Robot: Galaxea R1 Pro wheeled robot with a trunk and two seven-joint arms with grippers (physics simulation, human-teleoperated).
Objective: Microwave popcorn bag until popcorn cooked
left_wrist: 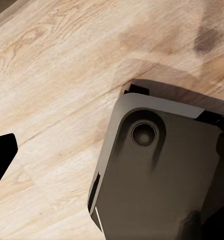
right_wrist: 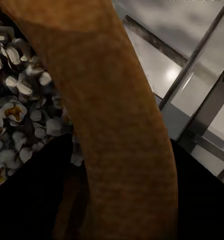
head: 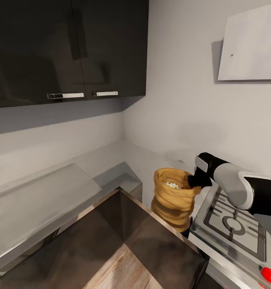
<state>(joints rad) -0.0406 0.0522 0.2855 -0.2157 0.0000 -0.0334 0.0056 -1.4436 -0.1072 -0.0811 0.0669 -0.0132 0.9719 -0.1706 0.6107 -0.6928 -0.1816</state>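
Note:
The popcorn bag, a wrinkled tan-orange sack, stands upright beside the left edge of the gas hob. Whitish popcorn shows through its mouth. My right gripper is shut on the bag's rolled rim at its right side. In the right wrist view the rim runs between the two dark fingers, with popcorn heaped inside. The grey countertop runs into the corner behind the bag. In the left wrist view my left gripper points down at the wooden floor, fingertips wide apart and empty. The microwave is out of view.
Dark wall cabinets with two white handles hang over the countertop. A pale slab lies on the worktop at left. Glossy dark cabinet fronts meet below the bag. A red knob sits at the hob's front. Part of my base is over the floor.

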